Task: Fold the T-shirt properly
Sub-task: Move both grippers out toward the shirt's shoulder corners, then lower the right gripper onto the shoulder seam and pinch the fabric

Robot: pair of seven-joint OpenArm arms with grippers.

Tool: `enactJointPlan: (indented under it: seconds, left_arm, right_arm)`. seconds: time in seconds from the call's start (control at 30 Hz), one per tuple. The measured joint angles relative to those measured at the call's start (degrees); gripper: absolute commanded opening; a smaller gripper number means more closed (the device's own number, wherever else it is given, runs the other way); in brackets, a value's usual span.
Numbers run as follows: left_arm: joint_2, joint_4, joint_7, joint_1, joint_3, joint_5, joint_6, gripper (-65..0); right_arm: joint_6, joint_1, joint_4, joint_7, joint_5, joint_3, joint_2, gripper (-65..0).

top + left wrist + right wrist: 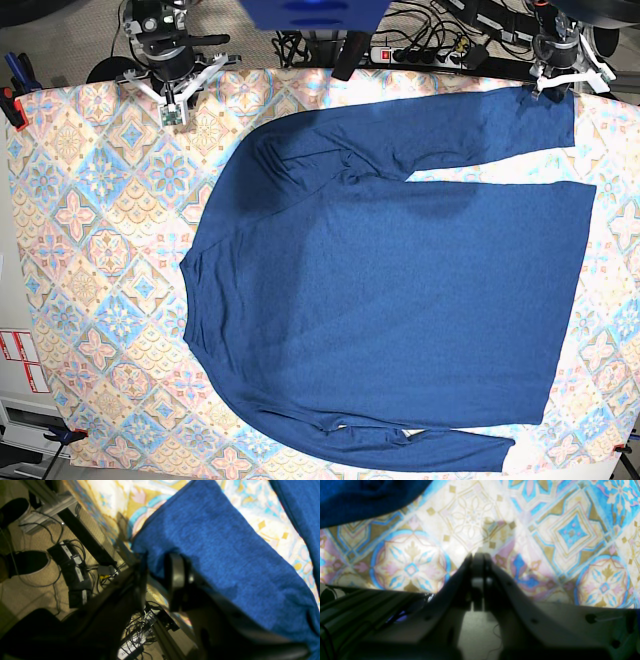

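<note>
The dark navy T-shirt (400, 290) lies spread flat on the patterned tablecloth (100, 250), collar to the left, hem to the right, one long sleeve along the far edge and one along the near edge. My left gripper (553, 85) is at the far right, at the cuff of the far sleeve. In the left wrist view the left gripper (158, 556) is open, with the cuff corner of the T-shirt (212, 555) between its fingers. My right gripper (173, 108) is at the far left, shut and empty (478, 555) over bare tablecloth; the T-shirt (365, 497) lies apart from it.
The table's far edge runs close behind both grippers. Cables and power bricks (75, 572) lie on the floor beyond it. A power strip with cables (430, 50) sits behind the table. Red-and-white labels (20, 360) are at the left edge.
</note>
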Motion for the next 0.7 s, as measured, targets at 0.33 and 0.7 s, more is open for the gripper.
enactJointPlan:
  seconds: [0.33, 0.7]
  left_arm:
    - [0.02, -0.11, 0.07, 1.11, -0.13, 0.33, -9.81, -65.0]
    - [-0.02, 1.86, 0.09, 3.56, -0.42, 0.31, -9.38, -65.0]
  right_arm:
    - [-0.02, 0.00, 0.00, 0.02, 0.00, -0.02, 0.00, -64.8]
    - [0.00, 0.61, 0.00, -0.04, 0.00, -6.01, 0.31, -63.0]
